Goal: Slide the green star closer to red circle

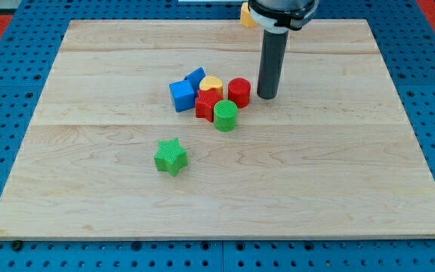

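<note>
The green star point(171, 156) lies alone on the wooden board point(338, 174), left of centre and toward the view's bottom. The red circle point(239, 92) stands at the right end of a cluster of blocks above the board's middle. My tip point(267, 96) rests on the board just to the right of the red circle, a small gap apart, and far up and to the right of the green star.
The cluster also holds a green cylinder point(226, 115), a red block point(207, 104), a yellow block point(211, 85), a blue cube point(181, 96) and a second blue block point(195, 77). A yellow block point(247, 15) sits at the board's top edge, beside the arm.
</note>
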Available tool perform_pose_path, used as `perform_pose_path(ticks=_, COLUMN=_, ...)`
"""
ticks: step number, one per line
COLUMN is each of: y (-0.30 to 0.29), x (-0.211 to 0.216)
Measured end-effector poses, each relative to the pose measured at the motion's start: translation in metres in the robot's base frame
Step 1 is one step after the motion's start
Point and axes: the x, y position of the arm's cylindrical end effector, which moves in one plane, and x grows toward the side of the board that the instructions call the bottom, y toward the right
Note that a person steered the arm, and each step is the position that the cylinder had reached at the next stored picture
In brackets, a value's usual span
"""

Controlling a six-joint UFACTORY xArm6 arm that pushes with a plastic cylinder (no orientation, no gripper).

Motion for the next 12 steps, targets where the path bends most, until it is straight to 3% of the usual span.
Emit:
perform_pose_path(ticks=2, y=-0.035, x=0.004)
perform_pose_path(ticks=3, y=0.049, x=0.011)
perform_pose_path(ticks=4, y=0.096, x=0.054)
perform_pose_path(ticks=5, y=0.088, x=0.129)
perform_pose_path(ticks=6, y=0.016, x=0.165)
perform_pose_path(ticks=8, y=-0.093, x=0.171)
perform_pose_path(ticks=11, y=-0.159, x=0.092)
perform_pose_path(ticks=12, y=-0.183, x=0.089)
